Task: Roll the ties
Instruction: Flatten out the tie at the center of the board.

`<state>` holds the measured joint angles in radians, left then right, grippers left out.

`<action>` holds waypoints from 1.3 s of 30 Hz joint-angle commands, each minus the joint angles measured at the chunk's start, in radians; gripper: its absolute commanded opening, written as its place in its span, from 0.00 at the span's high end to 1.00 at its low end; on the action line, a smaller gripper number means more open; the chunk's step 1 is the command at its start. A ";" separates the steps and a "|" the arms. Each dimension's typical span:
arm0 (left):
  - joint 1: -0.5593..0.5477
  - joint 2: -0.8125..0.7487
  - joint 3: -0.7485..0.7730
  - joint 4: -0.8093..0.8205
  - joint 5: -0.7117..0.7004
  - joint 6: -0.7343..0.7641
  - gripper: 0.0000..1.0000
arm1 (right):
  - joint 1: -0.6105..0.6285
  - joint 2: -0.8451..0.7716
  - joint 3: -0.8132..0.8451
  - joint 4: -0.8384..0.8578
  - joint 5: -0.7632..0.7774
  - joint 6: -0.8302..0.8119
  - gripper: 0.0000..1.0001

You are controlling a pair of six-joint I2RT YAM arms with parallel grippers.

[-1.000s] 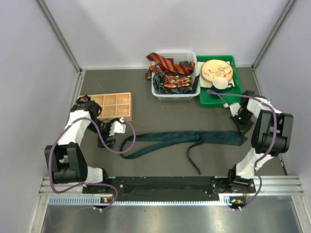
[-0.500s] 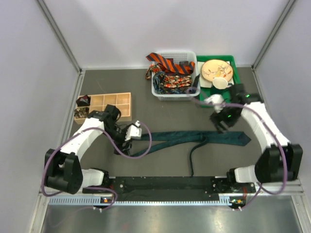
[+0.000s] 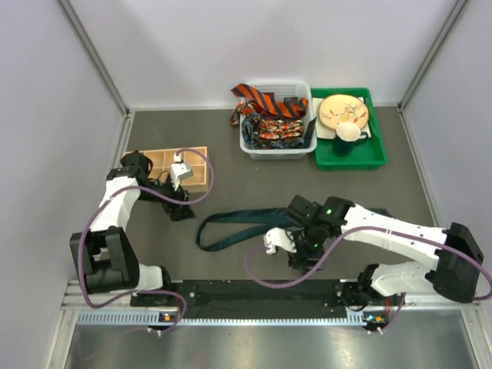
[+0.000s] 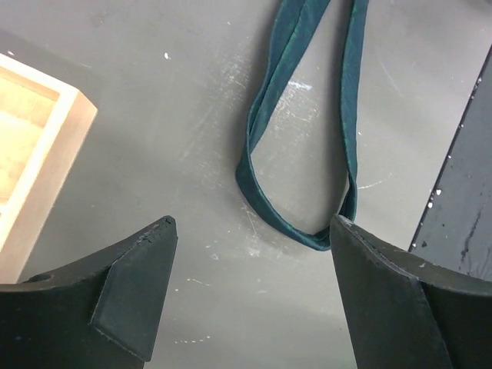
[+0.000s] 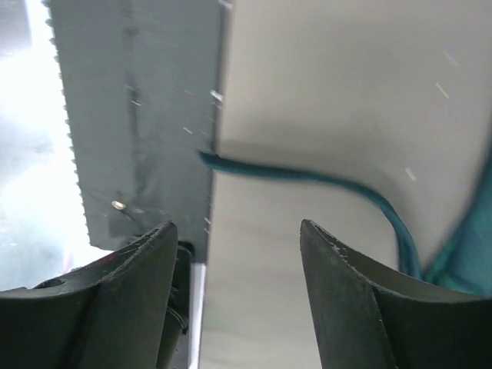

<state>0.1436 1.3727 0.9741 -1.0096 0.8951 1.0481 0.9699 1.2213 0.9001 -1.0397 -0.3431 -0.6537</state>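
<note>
A plain dark teal tie (image 3: 238,224) lies along the table, and its left end folds into a loop (image 4: 301,224). My left gripper (image 3: 178,207) hovers just left of that loop, beside the wooden box; in the left wrist view it (image 4: 252,223) is open with only bare table between the fingers. My right gripper (image 3: 301,258) hangs in front of the tie's middle near the front rail. It (image 5: 238,225) is open and empty, with the tie's thin tail (image 5: 307,175) lying just beyond the fingertips. Other ties, an orange-and-black striped one (image 3: 261,100) and red patterned ones (image 3: 273,132), sit in the basket.
A white basket (image 3: 278,151) stands at the back centre. Right of it is a green tray (image 3: 350,158) with a plate and a mug. A wooden compartment box (image 3: 191,165) lies at the left. The black rail (image 3: 261,290) runs along the near edge.
My right arm swung from the tie's right end to in front of its middle near the front rail, and its jaws opened. My left arm pulled back left toward the wooden box.
</note>
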 commanded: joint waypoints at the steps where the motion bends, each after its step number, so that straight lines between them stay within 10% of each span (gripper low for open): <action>1: 0.010 -0.078 -0.018 0.058 0.045 -0.042 0.15 | 0.134 0.037 0.013 0.067 -0.060 0.014 0.34; 15: 0.019 -0.113 -0.054 0.045 0.067 -0.008 0.16 | 0.214 0.193 -0.125 0.202 0.045 -0.383 0.41; 18: 0.024 -0.123 -0.063 0.045 0.068 -0.007 0.16 | 0.214 0.192 -0.161 0.214 0.087 -0.405 0.59; 21: 0.024 -0.124 -0.074 0.040 0.073 0.007 0.16 | 0.213 0.172 -0.185 0.172 0.150 -0.409 1.00; 25: 0.022 -0.106 -0.072 0.003 0.096 0.076 0.17 | 0.147 0.037 -0.190 0.031 0.185 -0.448 1.00; 39: -0.188 -0.055 -0.086 -0.040 -0.062 0.306 0.19 | -0.643 -0.077 -0.050 -0.129 0.167 -0.759 1.00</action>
<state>0.0257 1.3323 0.9009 -1.0664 0.8742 1.3003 0.4820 1.1084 0.8253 -1.1732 -0.1631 -1.2720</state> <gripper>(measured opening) 0.818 0.011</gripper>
